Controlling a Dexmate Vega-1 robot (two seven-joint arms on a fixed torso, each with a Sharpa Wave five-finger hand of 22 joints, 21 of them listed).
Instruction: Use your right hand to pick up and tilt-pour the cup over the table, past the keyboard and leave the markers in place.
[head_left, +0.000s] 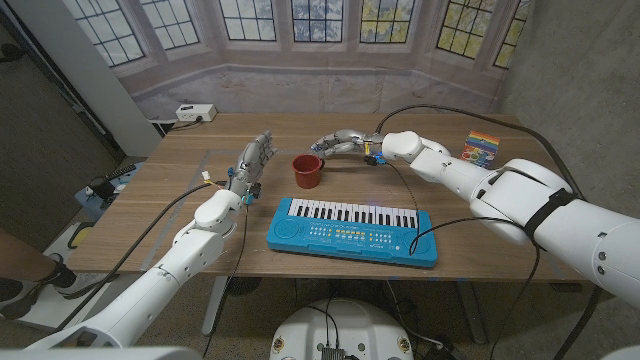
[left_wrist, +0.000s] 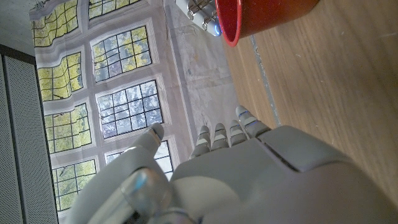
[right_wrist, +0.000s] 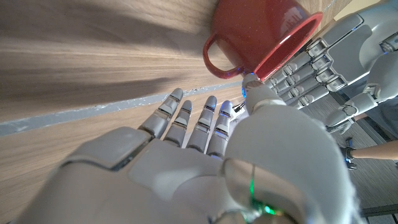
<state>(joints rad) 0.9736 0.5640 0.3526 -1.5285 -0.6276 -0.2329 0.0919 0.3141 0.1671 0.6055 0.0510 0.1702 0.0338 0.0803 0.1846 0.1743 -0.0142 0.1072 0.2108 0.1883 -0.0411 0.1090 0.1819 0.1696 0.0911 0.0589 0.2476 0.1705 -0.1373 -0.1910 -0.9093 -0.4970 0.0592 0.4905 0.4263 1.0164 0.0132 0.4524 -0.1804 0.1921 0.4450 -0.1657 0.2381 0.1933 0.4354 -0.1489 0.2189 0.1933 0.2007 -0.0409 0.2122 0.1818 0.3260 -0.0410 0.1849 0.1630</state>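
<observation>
Nearest the robot, the blue keyboard (head_left: 352, 230) lies with its long axis running across the table (head_left: 150, 215), and everything else can be placed from it. Just beyond its left end stands the red cup (head_left: 307, 170), upright on the wood, its mouth open to the ceiling. In the right wrist view the cup's handle faces the right hand.

The right hand (head_left: 342, 143) hangs beyond the keyboard's middle, just beside the cup on the cup's right, its fingers (right_wrist: 205, 121) spread and reaching toward the handle, with nothing between them. Whether a fingertip already touches the rim I cannot tell; the thumb sits very close to it.

The left hand (head_left: 254, 160) stands beyond the keyboard's left end, on the cup's other side and farther from it than the right hand, fingers apart and holding nothing. It narrows the room on that side, so I judge the pour should tip further beyond the keyboard, where bare wood lies open.

Beyond the keyboard's right end, well apart from the cup, lies the pack of markers (head_left: 484, 147).
</observation>
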